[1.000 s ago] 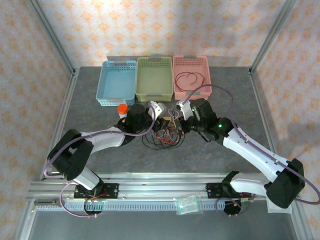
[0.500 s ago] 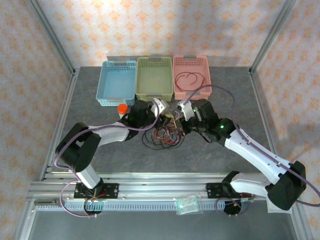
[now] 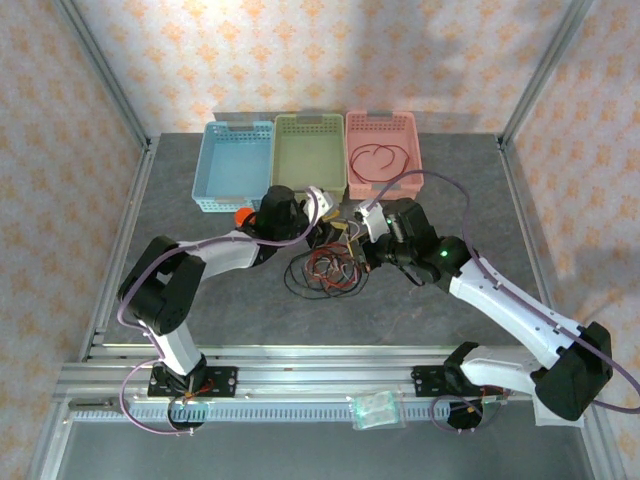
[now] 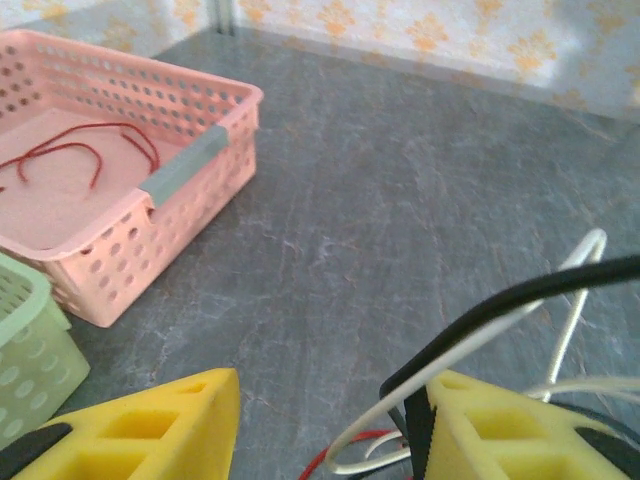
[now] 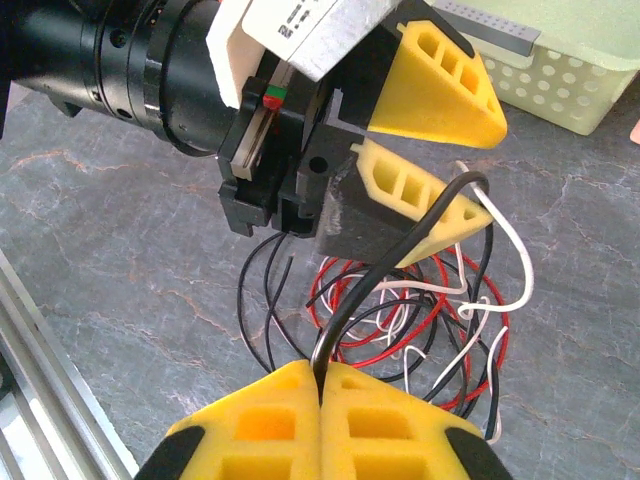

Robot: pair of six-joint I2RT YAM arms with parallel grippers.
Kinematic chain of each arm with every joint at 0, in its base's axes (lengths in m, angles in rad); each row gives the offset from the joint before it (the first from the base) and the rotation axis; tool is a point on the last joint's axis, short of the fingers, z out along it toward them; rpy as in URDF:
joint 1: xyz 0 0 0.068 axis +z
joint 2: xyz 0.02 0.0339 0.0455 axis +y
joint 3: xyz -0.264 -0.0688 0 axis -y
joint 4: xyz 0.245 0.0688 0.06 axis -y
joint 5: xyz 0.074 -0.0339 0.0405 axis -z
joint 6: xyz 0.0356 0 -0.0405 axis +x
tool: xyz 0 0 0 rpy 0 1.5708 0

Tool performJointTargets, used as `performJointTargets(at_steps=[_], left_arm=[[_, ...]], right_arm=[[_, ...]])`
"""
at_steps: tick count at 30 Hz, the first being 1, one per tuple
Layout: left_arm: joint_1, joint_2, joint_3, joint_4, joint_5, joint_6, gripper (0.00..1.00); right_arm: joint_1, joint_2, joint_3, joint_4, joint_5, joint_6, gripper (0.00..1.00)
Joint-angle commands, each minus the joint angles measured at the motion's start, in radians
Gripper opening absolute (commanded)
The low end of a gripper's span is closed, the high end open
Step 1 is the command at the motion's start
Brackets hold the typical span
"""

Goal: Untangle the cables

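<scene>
**Left gripper** [image 5: 495, 172]: fingers spread, pinching nothing. A black cable [image 4: 520, 297] is hooked over the tip of one finger and rests along that finger's inner edge. A white strand [image 4: 578, 285] loops just beyond the same finger.

**Cables** [image 3: 325, 270]: a loose heap of red, black and white loops on the table [image 3: 200, 300]. It lies directly under the left gripper's fingers and just ahead of the right gripper's fingertips, between the two arms.

**Right gripper** [image 5: 320, 378]: fingers pressed together on the black cable, gripping it right at the tips. From this pinch the cable rises forward and away, over the heap, to the hooked finger of the left gripper.

**Pink basket** [image 4: 180, 230]: beyond both grippers, holding one dark red cable [image 3: 372, 149] lying apart from the heap.

**Bearing for the next move:** the held strand's long axis runs gripper to gripper. The right gripper alone has a grip on it, so drawing back along that line looks like the way to free it.
</scene>
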Motion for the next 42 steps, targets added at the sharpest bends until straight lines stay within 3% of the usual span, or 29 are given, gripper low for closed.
performJointTargets(at_steps=[1, 9, 23, 33, 38, 42], left_arm=[[0.014, 0.021, 0.056, -0.118, 0.111, 0.114, 0.49], [0.075, 0.035, 0.103, -0.188, 0.205, 0.154, 0.48], [0.089, 0.127, 0.259, -0.406, 0.317, 0.250, 0.49], [0.086, 0.108, 0.254, -0.384, 0.389, 0.218, 0.29], [0.087, 0.078, 0.229, -0.357, 0.346, 0.186, 0.01], [0.087, -0.003, 0.125, -0.192, 0.260, 0.050, 0.00]], right_arm=[[-0.004, -0.015, 0.017, -0.012, -0.014, -0.007, 0.00], [-0.004, -0.012, 0.019, -0.013, -0.023, -0.005, 0.00], [-0.004, -0.011, 0.017, -0.013, -0.034, -0.005, 0.00], [-0.004, -0.005, 0.016, -0.009, -0.027, -0.005, 0.00], [-0.004, -0.005, 0.016, -0.012, 0.023, 0.005, 0.00], [-0.004, -0.005, -0.005, 0.001, 0.096, 0.033, 0.00]])
